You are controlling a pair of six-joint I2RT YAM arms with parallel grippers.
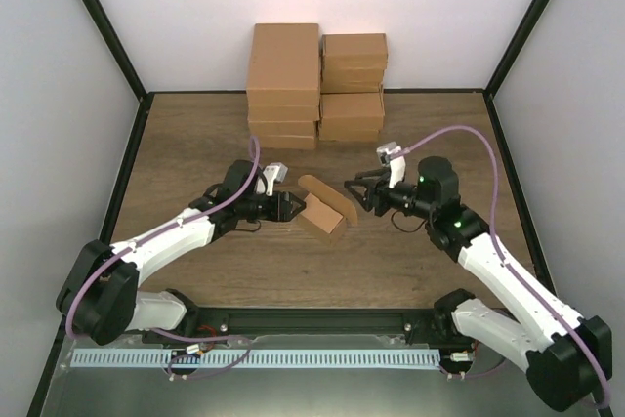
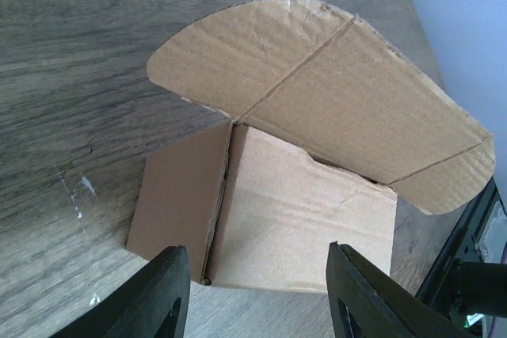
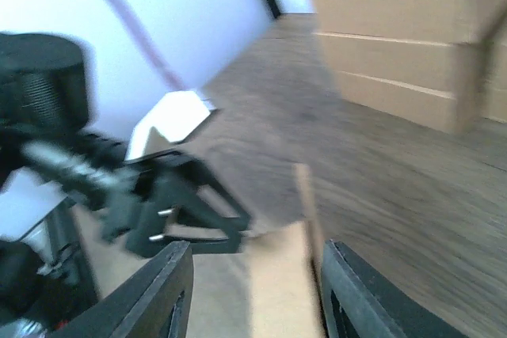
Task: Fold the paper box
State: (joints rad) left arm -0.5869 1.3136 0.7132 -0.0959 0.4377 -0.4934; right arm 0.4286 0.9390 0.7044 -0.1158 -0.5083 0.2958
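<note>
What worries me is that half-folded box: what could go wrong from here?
1. The left end effector and right end effector are both open, so the box lies loose; a push may slide it instead of folding it.
2. Its rounded flap stands open, unsecured, and could crease off its score line.
3. The two end effectors face each other closely across the box and might collide.

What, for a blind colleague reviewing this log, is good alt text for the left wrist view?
A half-folded tan paper box sits on a wooden table, its rounded flap raised, framed between the open black fingers of the left gripper.
</note>
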